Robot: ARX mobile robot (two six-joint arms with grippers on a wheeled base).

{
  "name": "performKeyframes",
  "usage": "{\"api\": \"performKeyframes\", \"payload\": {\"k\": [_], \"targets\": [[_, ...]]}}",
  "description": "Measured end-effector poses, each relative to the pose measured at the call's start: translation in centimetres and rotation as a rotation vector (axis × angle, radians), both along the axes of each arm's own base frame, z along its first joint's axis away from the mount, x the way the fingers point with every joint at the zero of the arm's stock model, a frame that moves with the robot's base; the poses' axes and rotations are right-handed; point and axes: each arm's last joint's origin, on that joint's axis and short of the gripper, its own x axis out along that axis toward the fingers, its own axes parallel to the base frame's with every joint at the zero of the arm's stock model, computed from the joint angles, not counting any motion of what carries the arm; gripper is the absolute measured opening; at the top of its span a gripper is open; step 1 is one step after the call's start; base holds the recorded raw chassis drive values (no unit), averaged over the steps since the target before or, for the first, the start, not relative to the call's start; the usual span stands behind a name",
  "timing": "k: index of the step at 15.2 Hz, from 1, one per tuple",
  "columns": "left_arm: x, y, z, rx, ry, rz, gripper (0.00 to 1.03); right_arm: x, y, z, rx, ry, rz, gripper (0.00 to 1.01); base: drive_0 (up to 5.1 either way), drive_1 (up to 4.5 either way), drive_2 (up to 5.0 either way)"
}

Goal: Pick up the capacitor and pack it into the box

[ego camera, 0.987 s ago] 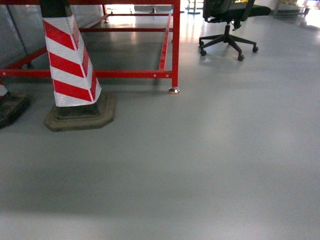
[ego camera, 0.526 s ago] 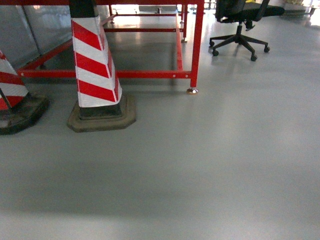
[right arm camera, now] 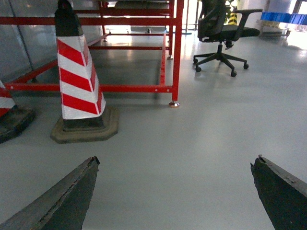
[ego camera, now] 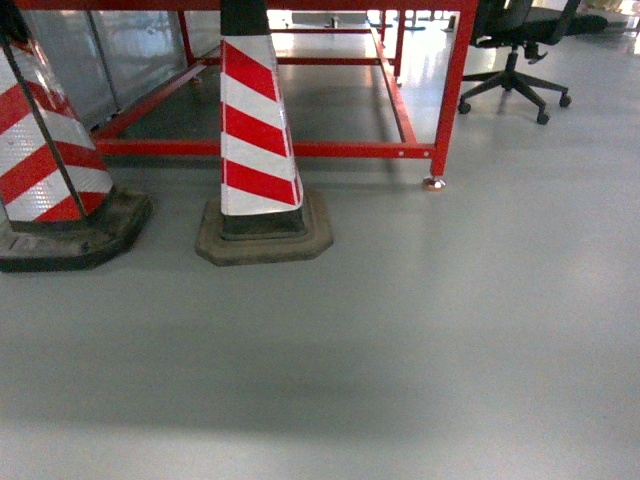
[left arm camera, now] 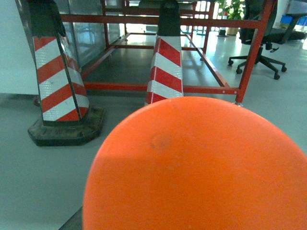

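A large, smooth orange rounded body, the capacitor (left arm camera: 196, 167), fills the lower left wrist view right where my left gripper's jaws sit and hangs above the floor. It hides the fingers, apart from a dark sliver at its lower left edge. In the right wrist view my right gripper (right arm camera: 176, 160) is open, its two dark fingertips (right arm camera: 91, 165) wide apart over bare grey floor with nothing between them. The box is out of view. Neither gripper shows in the head view.
Two red-and-white striped cones on dark bases stand ahead, one at the centre (ego camera: 258, 130) and one at the left (ego camera: 45, 150). A red steel frame (ego camera: 300, 149) rises behind them, with its foot (ego camera: 433, 183) on the floor. A black office chair (ego camera: 515, 70) is at the far right.
The head view has swung left. The cone, the red frame and the chair have slid to the right, and a second cone has come further in at the left edge.
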Motion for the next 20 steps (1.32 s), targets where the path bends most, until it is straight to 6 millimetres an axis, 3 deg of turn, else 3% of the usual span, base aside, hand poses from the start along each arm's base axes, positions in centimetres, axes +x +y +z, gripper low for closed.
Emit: {"api": "performKeyframes", "payload": {"k": [7, 10, 20], "targets": [[0.0, 0.0, 0.03, 0.0, -0.004, 0.002, 0.44, 0.0, 0.01, -0.08, 0.0, 0.009, 0.002, 0.98, -4.9, 2.55, 2.6], [0.0, 0.0, 0.0, 0.0, 0.0, 0.001, 0.44, 0.0, 0.01, -0.01, 0.0, 0.001, 0.002, 0.98, 0.0, 0.0, 0.0], [0.0, 0.0, -0.01, 0.0, 0.0, 0.002, 0.44, 0.0, 0.0, 0.02, 0.0, -0.002, 0.001, 0.98, -0.1, 4.0, -4.2]]}}
